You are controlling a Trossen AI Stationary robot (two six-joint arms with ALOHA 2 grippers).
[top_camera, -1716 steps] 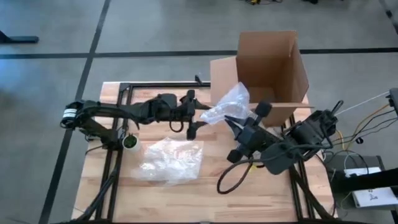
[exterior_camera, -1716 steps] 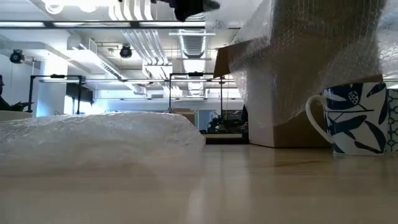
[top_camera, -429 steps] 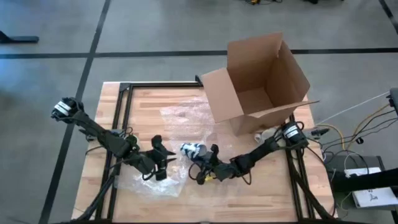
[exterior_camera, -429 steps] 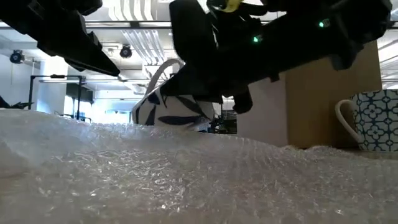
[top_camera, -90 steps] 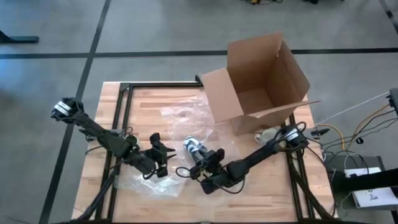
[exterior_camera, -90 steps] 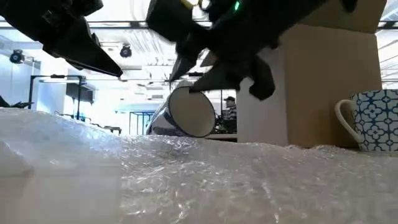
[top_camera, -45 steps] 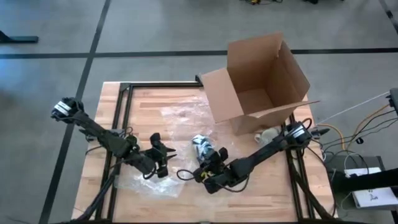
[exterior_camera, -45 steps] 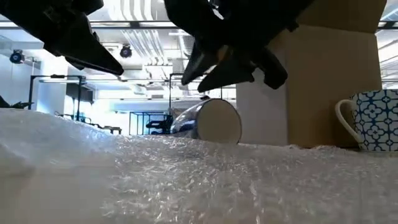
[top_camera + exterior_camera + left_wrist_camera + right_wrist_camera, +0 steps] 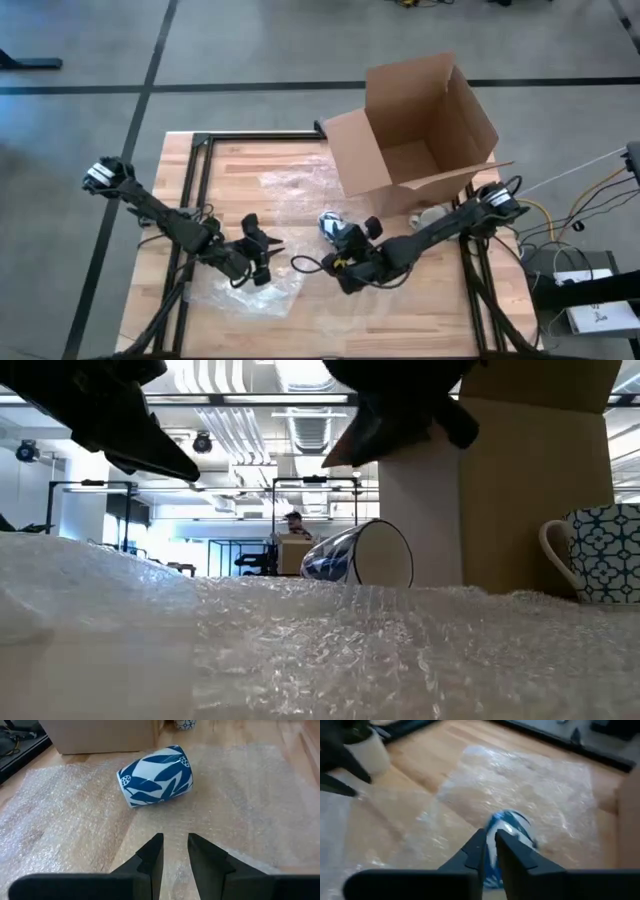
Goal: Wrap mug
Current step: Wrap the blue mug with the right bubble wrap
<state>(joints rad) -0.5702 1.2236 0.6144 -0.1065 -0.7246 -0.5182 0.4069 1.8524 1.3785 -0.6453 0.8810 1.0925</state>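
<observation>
On the wooden table (image 9: 230, 160), before the open cardboard box (image 9: 420, 120), a sheet of bubble wrap (image 9: 290, 195) lies spread flat, with no fold raised over anything. The right gripper (image 9: 352, 240) has let go of the leaf-patterned mug (image 9: 329, 224) within the last second and lifted clear. It now hangs just above and beside the mug, its fingers (image 9: 479, 851) a narrow slit apart with nothing between them. The left gripper (image 9: 262, 247) has not stirred, low over the near part of the sheet, its fingers (image 9: 152, 855) a little apart and likewise empty, pointed at the mug from a short way off.

The mug has travelled across the wrap toward the box in that second and now lies on its side on the sheet, base toward the table-height camera, touched by neither gripper. A second, tile-patterned mug (image 9: 600, 555) stands upright beside the box, well apart from the work.

By the look of it the laying-down is done and the wrapping proper has yet to begin: an edge of the sheet must next be caught and drawn over the mug. Being round and loose, the mug may roll again at the first tug
</observation>
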